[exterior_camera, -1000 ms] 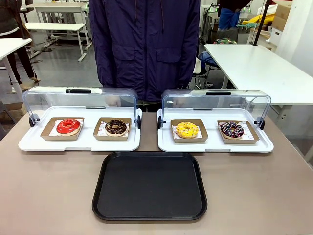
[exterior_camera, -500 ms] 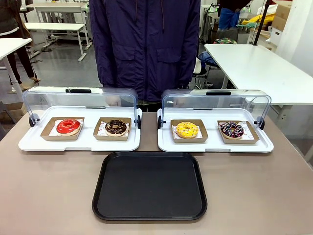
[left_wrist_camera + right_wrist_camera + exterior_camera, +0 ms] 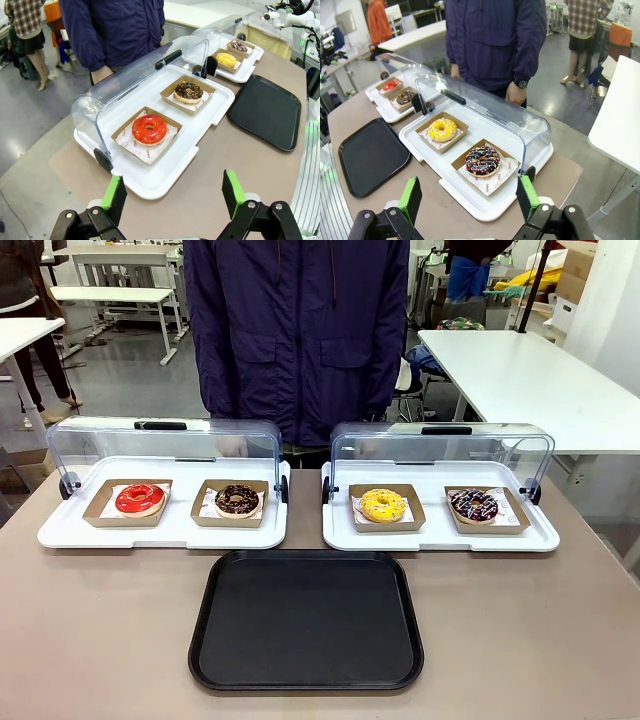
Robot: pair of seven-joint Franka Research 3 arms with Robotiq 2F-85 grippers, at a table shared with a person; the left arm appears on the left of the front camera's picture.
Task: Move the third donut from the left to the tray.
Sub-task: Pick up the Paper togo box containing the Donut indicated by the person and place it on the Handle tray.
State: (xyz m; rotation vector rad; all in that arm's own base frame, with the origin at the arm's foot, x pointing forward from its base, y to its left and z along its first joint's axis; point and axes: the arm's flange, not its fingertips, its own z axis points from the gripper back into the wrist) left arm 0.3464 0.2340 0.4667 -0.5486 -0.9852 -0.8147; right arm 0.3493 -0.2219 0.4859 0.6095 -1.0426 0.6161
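Observation:
The third donut point(image 3: 382, 504), yellow-glazed with sprinkles, rests in a brown cardboard holder on the right white tray point(image 3: 440, 536); it also shows in the right wrist view point(image 3: 442, 129) and far off in the left wrist view point(image 3: 226, 59). The black tray point(image 3: 306, 621) lies bare at the table's near middle, also seen as the black tray point(image 3: 370, 154) and the black tray point(image 3: 267, 111). My left gripper point(image 3: 172, 196) hangs open over the table's left end, nothing between its fingers. My right gripper point(image 3: 470, 196) hangs open over the right end, equally bare.
A red donut point(image 3: 139, 498) and a chocolate donut point(image 3: 237, 500) sit on the left white tray point(image 3: 160, 532). A dark sprinkled donut point(image 3: 472, 504) lies right of the yellow one. Both clear lids point(image 3: 440, 445) stand raised. A person in a dark jacket point(image 3: 298, 330) stands at the far side.

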